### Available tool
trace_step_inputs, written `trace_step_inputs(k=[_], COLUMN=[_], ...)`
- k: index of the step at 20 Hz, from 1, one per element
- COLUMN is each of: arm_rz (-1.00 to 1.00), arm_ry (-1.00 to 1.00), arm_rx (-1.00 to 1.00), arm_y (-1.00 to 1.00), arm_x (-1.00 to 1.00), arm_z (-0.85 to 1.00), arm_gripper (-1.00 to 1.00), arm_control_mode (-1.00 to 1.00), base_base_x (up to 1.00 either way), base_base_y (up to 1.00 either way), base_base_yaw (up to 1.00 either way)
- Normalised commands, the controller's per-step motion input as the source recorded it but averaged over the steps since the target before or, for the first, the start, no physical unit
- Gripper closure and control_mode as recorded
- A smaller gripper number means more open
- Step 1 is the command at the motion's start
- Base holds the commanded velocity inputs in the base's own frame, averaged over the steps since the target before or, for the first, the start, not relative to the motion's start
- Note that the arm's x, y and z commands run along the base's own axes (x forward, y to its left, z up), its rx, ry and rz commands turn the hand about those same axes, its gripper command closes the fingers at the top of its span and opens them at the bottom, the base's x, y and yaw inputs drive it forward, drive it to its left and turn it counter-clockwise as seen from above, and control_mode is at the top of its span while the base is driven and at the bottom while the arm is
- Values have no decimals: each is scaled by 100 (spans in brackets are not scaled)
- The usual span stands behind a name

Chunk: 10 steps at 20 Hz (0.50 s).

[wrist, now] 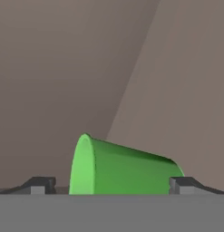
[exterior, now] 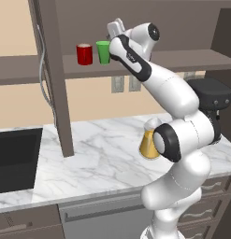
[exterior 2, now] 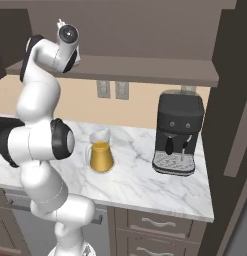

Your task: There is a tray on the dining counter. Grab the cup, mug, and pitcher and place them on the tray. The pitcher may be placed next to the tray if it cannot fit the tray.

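- Gripper (wrist: 112, 186) spread wide, the cup still ahead of the tips, nothing gripped yet.
- Cup stands on the shelf (exterior: 182, 58), mug (exterior: 84, 54) just beside it at 9 o'clock.
- Step in hand: taking the cup; next calls for reaching it, closing squarely on it, then lifting clear.
- Pitcher (exterior 2: 101, 156) waits on the worktop (exterior 2: 140, 175) below.

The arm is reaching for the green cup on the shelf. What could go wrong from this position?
1. The small bright green tumbler stands right beside the red cylindrical mug on the brown wooden shelf; a sideways push could knock the mug.
2. The open gripper is still short of the tumbler, not yet closed; closing off-centre could tip it.
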Motion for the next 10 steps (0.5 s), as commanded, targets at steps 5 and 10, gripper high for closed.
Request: trace_step_inputs(k=[5, 10], arm_rz=[0, 0], arm_ry=[0, 0], arm_rx=[0, 0], arm_y=[0, 0], arm_x=[14, 20], arm_z=[-15, -8], arm_gripper=[-100, -100], arm_control_mode=[-100, -100], base_base_x=[0, 0], base_base_y=[0, 0], base_base_yaw=[0, 0])
